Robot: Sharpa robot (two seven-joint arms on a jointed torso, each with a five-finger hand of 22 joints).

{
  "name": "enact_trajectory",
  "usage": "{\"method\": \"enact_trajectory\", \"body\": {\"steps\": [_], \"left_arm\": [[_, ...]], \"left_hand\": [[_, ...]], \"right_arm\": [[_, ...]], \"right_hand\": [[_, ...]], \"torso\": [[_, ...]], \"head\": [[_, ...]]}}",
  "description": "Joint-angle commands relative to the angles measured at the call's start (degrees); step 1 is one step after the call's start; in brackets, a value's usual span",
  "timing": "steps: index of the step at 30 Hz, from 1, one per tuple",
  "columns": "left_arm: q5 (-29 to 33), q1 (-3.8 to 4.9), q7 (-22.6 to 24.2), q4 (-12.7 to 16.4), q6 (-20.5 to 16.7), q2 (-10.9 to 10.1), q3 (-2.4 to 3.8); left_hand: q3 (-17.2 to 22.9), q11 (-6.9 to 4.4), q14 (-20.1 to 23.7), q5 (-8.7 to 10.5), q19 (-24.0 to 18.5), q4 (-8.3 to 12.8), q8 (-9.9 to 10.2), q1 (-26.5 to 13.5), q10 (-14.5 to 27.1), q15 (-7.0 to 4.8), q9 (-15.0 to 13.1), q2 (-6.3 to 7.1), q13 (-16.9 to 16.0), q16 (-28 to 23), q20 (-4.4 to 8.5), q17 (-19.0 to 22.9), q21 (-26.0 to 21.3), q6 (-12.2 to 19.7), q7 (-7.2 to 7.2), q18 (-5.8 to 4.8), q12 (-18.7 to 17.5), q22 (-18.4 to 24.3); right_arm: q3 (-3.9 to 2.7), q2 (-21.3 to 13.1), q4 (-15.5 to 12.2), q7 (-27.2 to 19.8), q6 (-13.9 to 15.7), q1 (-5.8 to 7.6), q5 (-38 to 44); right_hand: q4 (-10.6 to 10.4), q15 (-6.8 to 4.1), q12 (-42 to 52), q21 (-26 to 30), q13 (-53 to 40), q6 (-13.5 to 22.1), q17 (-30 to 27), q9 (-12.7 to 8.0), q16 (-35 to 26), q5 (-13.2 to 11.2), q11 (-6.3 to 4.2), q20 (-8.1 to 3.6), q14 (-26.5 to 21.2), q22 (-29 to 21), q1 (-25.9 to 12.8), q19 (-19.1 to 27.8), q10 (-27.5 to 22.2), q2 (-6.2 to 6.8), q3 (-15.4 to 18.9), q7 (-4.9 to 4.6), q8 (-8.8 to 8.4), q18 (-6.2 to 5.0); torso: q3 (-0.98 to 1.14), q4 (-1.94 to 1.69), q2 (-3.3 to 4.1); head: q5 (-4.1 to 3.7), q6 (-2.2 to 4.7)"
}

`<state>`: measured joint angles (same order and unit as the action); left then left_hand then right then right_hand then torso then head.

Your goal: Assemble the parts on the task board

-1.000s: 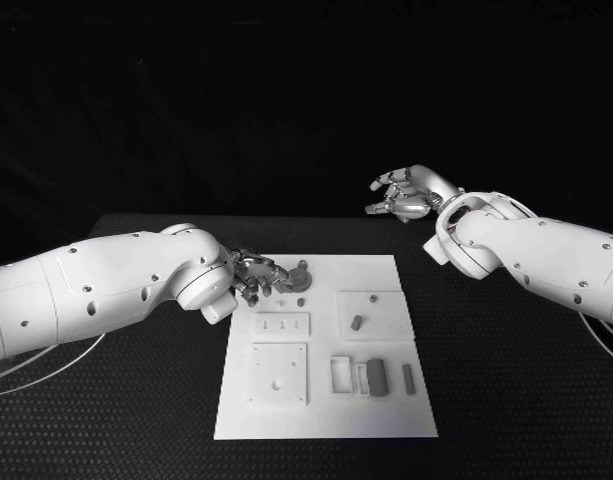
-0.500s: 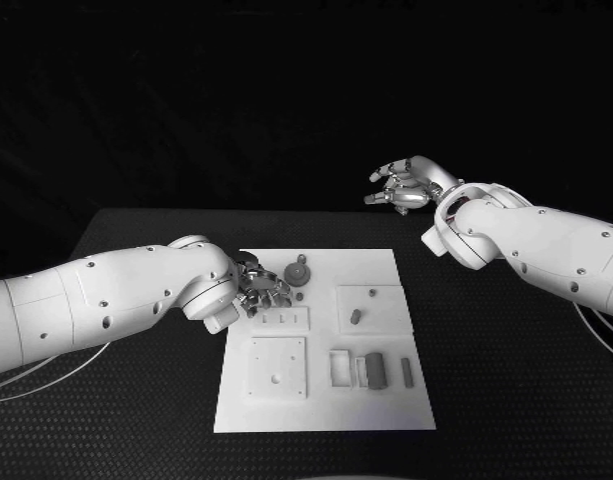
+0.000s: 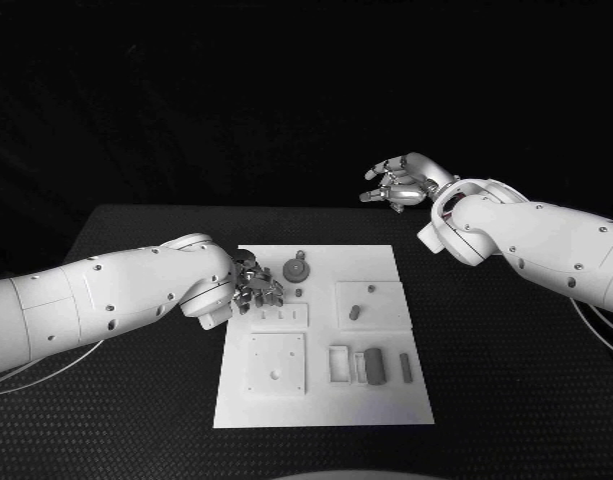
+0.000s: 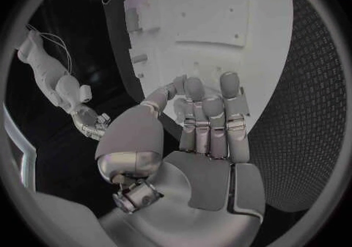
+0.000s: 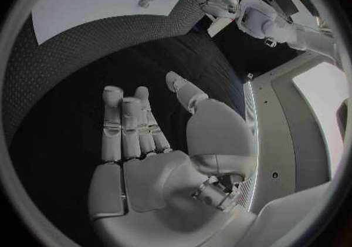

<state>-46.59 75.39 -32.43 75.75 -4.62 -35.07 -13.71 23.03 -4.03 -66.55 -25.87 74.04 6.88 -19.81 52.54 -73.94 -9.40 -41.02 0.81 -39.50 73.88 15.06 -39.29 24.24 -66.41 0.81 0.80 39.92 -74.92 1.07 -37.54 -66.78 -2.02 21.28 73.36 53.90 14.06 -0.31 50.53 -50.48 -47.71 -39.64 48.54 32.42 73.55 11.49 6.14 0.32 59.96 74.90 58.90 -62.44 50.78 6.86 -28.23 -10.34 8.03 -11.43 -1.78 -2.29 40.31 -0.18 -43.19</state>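
Scene: one white task board (image 3: 328, 400) lies in the middle of a black tabletop (image 3: 522, 380), with two white arms reaching in, one from each side.
Left hand (image 3: 260, 284): low over the task board's far left corner, fingers straight and side by side in the left wrist view, thumb closed against the index fingertip, a small part pinched between them.
Right hand (image 3: 400, 185): raised well beyond the task board's far right corner, off the board altogether; fingers loosely spread, palm bare in the right wrist view, holding nothing.
Round part (image 3: 296, 270): one disc-shaped grey piece near the task board's far edge, just beside the left hand's fingertips; whether they touch cannot be told.
Raised plates: three on the task board. One small plate (image 3: 283, 318) close under the left hand, one large square plate (image 3: 277, 368) toward the near left, one square plate (image 3: 370, 306) on the right side.
Small grey parts on the right plate: two, a short peg (image 3: 371, 291) farther away and a longer piece (image 3: 355, 314) nearer.
Near-right group: two white open frames, a larger and a smaller, then two grey bars beside them, a thick one (image 3: 375, 365) and a thin one (image 3: 407, 369), lying parallel and apart.
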Motion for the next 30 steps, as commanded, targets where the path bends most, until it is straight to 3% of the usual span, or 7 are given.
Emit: {"method": "enact_trajectory", "body": {"steps": [1,11,30], "left_arm": [[-4.5,0.04,-0.2,-0.2,2.7,0.4,0.06],[-7.5,-0.65,-0.4,-1.2,4.1,1.2,0.07],[-7.5,-0.95,-0.3,-1.2,5.3,1.9,0.08]], "left_hand": [[10.0,-0.14,0.1,0.14,0.4,9.5,-0.1,0.4,-0.1,-0.49,0.1,-0.38,0.1,0.3,0.1,0.1,0.4,-1.0,0.95,-0.74,0.1,-1.3],[10.2,-0.12,0.1,0.29,0.4,9.5,-0.1,0.4,0.0,-0.51,0.1,-0.33,0.1,0.3,0.11,0.2,0.4,-0.9,0.97,-0.75,0.1,-1.3],[10.3,-0.11,0.1,0.42,0.4,9.5,-0.1,0.5,0.0,-0.51,0.0,-0.34,0.1,0.3,0.12,0.3,0.4,-0.9,0.99,-0.76,0.0,-1.3]], "right_arm": [[-0.04,0.0,-0.2,-0.1,-1.1,0.02,-0.1],[-0.04,0.1,-0.5,0.1,-1.6,0.02,-0.1],[-0.04,0.3,-0.6,0.1,-2.3,0.02,-0.1]], "right_hand": [[-0.3,0.04,0.4,0.3,0.1,0.0,-0.1,-0.1,0.0,0.1,-0.12,-0.02,-0.5,0.9,-0.1,0.5,-0.5,-0.58,0.0,-2.19,0.36,-3.57],[-0.4,0.06,0.5,0.3,0.2,0.1,-0.1,-0.1,0.0,0.1,-0.11,0.02,-0.6,0.9,-0.4,0.5,-0.5,-0.65,0.1,-2.21,0.38,-3.57],[-0.6,0.08,0.6,0.3,0.4,0.2,-0.2,-0.2,0.0,0.1,-0.08,0.07,-0.7,0.9,-0.6,0.6,-0.7,-0.67,0.2,-2.23,0.41,-3.57]], "torso": [[0.03,0.0,-0.03],[0.02,0.01,-0.02],[0.06,0.03,-0.02]], "head": [[0.01,-0.23],[-0.17,-0.5],[-0.42,-0.8]]}}
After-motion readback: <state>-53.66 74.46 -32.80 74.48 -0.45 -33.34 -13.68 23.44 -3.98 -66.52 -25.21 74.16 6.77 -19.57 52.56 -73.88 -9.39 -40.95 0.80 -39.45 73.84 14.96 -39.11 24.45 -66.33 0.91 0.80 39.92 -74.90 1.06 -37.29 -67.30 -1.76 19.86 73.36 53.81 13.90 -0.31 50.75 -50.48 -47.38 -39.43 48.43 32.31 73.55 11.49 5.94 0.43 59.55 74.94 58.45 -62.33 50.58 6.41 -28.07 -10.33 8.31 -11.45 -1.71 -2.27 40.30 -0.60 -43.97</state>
